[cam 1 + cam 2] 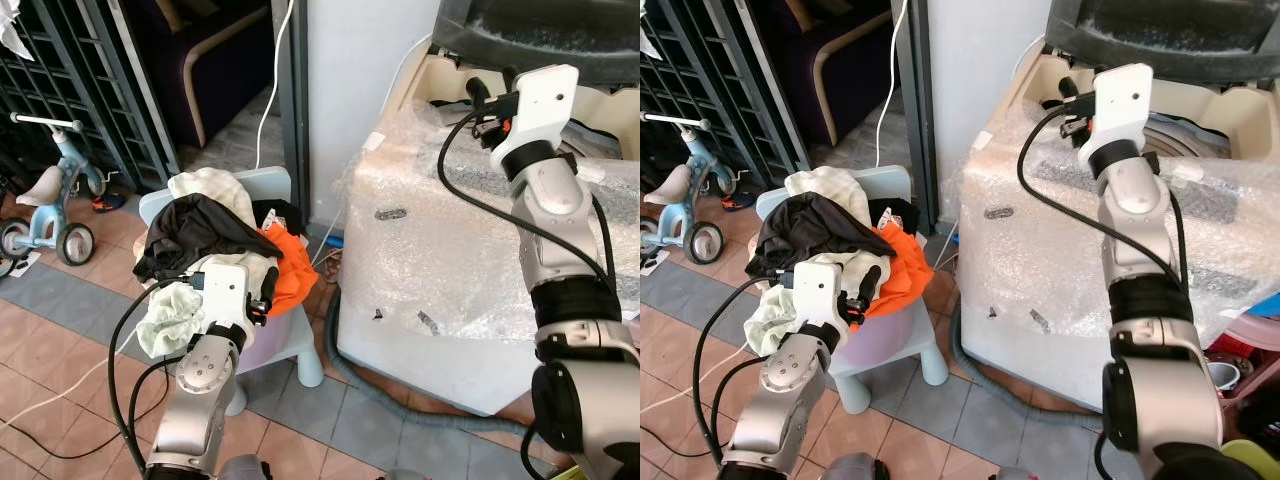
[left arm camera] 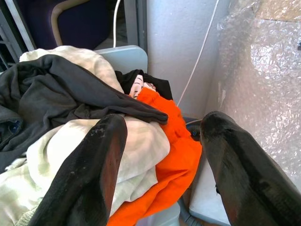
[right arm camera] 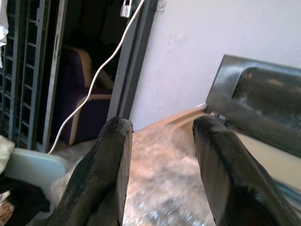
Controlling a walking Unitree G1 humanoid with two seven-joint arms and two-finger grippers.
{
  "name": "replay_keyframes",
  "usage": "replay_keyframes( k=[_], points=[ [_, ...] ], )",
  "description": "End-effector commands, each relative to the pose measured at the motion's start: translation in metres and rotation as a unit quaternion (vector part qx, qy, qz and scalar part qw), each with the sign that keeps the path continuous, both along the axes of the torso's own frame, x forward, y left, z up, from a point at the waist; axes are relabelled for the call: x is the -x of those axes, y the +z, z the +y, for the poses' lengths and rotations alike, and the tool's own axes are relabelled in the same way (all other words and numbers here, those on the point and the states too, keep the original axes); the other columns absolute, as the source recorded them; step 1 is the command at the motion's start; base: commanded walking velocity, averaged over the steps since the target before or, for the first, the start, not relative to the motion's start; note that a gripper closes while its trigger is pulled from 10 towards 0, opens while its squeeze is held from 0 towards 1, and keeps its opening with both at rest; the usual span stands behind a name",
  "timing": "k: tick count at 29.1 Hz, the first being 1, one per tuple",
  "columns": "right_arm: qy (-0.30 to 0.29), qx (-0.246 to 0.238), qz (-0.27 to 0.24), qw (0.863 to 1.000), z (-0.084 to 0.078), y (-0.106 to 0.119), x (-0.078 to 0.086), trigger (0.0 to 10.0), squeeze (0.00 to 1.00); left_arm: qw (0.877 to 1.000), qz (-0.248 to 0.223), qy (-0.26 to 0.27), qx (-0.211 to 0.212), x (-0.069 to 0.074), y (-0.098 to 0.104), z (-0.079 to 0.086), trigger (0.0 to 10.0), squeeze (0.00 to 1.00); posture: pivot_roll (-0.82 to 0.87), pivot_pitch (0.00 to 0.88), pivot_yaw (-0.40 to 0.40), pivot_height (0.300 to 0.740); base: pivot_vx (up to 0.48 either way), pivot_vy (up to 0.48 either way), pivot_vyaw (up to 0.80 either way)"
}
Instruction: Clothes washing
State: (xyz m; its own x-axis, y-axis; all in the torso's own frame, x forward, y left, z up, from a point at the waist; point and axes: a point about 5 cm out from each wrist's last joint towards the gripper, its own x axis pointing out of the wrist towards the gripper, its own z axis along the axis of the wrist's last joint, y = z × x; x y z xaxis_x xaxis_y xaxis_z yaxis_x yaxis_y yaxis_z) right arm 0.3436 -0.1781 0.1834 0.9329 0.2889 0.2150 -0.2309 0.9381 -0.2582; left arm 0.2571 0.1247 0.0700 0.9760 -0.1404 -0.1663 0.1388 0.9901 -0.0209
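Note:
A pile of clothes lies on a small pale blue chair: a black garment on top, an orange one at the right, pale cream cloth at the front. My left gripper hovers open just at the pile's front, with its fingers over the cream and orange cloth and nothing held. To the right stands the washing machine, wrapped in bubble wrap, its dark lid raised. My right gripper is held high over the machine's top near the opening, open and empty.
A child's tricycle stands by a metal gate at the far left. A white cable hangs down the door frame behind the chair. A grey drain hose runs along the tiled floor under the machine. Coloured tubs sit at the right.

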Motion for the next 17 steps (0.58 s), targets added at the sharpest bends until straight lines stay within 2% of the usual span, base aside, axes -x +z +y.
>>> replay_keyframes(
  k=[1,3,4,6,7,9,11,14,17],
  points=[
    [0.025,-0.012,-0.005,1.000,0.012,0.005,0.009,10.0,1.00,1.000,0.007,0.022,-0.003,0.000,-0.002,0.005,10.0,0.00,-0.06,0.075,0.065,0.740,0.000,0.000,0.00],
    [0.036,-0.018,-0.005,0.999,0.021,-0.002,0.022,10.0,1.00,0.999,-0.002,0.037,-0.004,-0.001,0.001,0.009,10.0,0.00,-0.05,0.071,0.068,0.740,0.000,0.000,0.00],
    [0.036,-0.018,-0.003,0.999,0.030,-0.012,0.036,10.0,1.00,0.998,-0.018,0.057,-0.016,-0.002,0.007,0.015,10.0,0.00,-0.05,0.074,0.069,0.740,0.000,0.000,0.80],
    [0.034,-0.022,0.001,0.999,0.034,-0.018,0.041,10.0,1.00,0.997,-0.023,0.067,-0.021,-0.002,0.008,0.018,10.0,0.00,-0.04,0.073,0.069,0.740,0.000,0.000,0.80],
    [0.008,-0.058,0.021,0.998,0.037,-0.025,0.047,10.0,1.00,0.997,-0.019,0.070,-0.019,-0.002,0.009,0.021,10.0,0.00,-0.03,0.074,0.062,0.740,0.000,0.000,0.80],
    [-0.013,-0.078,0.029,0.996,0.040,-0.029,0.051,10.0,1.00,0.997,-0.014,0.074,-0.014,-0.001,0.008,0.022,10.0,0.00,-0.03,0.072,0.060,0.740,0.000,0.000,0.80],
    [-0.018,-0.073,0.024,0.997,0.045,-0.030,0.056,10.0,1.00,0.997,-0.005,0.083,-0.002,0.000,0.007,0.024,10.0,0.00,-0.03,0.073,0.061,0.740,0.000,0.000,0.80],
    [-0.032,-0.081,0.037,0.996,0.044,-0.036,0.061,10.0,1.00,0.997,-0.009,0.080,0.020,0.000,0.008,0.022,10.0,0.00,-0.03,0.073,0.065,0.740,0.000,0.000,0.80],
    [-0.028,-0.077,0.043,0.996,0.043,-0.037,0.061,10.0,1.00,0.996,-0.018,0.082,-0.001,-0.002,0.009,0.024,10.0,0.00,-0.04,0.074,0.067,0.740,0.000,0.000,0.80]
  ],
)
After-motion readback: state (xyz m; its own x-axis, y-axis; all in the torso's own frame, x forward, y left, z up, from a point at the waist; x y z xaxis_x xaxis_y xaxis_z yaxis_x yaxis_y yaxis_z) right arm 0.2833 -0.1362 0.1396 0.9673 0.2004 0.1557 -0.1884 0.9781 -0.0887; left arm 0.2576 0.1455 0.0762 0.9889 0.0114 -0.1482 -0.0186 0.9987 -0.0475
